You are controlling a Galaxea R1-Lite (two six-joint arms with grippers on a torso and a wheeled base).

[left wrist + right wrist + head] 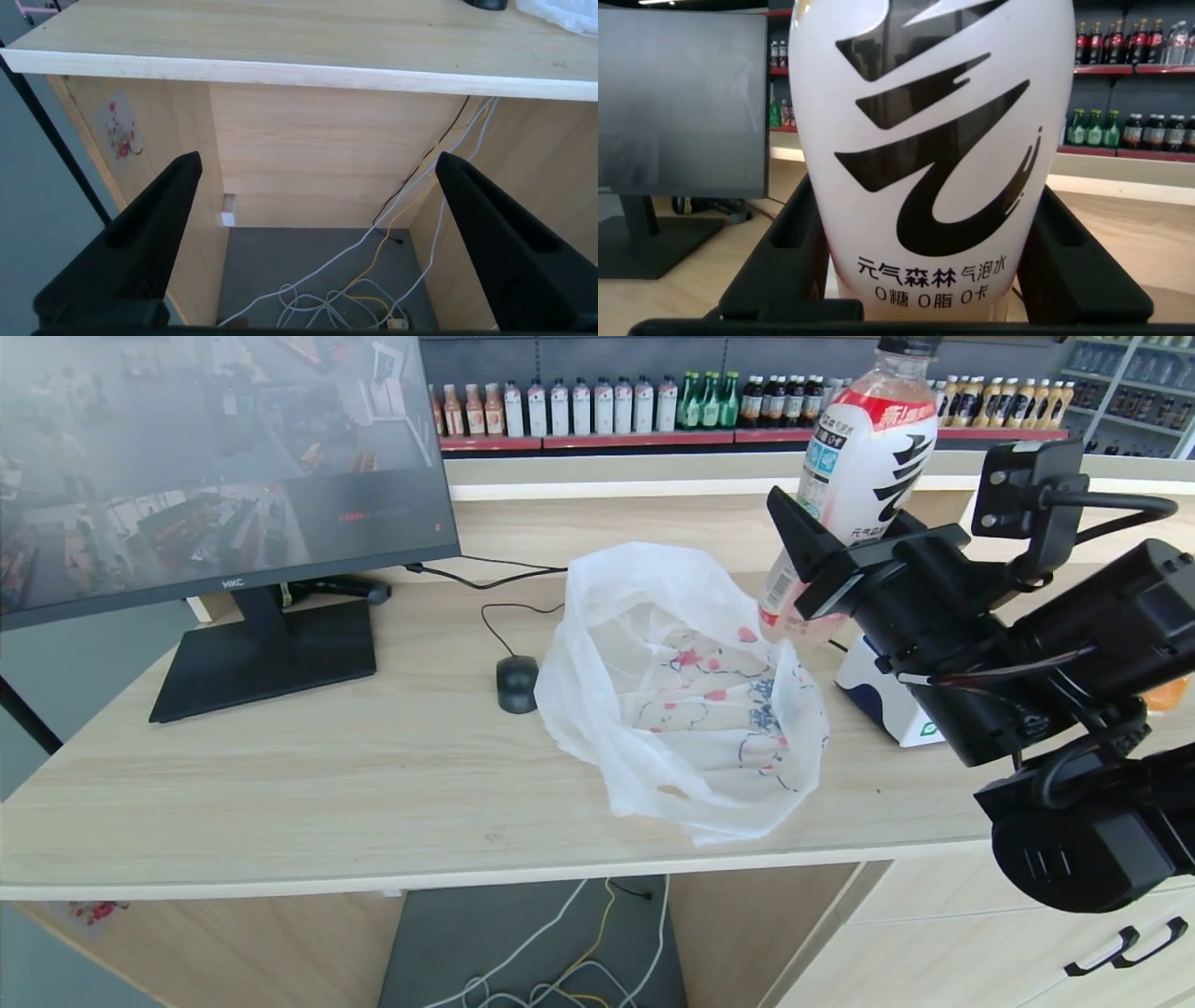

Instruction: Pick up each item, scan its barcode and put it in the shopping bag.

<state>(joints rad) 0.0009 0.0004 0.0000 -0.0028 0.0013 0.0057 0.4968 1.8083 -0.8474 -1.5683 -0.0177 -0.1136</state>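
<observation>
My right gripper is shut on a drink bottle with a white, red and black label, holding it upright above the counter, just right of the shopping bag. In the right wrist view the bottle sits between the two black fingers. The white plastic shopping bag lies open on the wooden counter, the print on the bag itself visible inside. My left gripper is open in front of the counter's front edge, facing the cabinet recess with cables.
A monitor on a black stand occupies the counter's left. A black mouse lies left of the bag. A white and blue scanner box stands right of the bag, under my right arm. Shelves of bottles line the back.
</observation>
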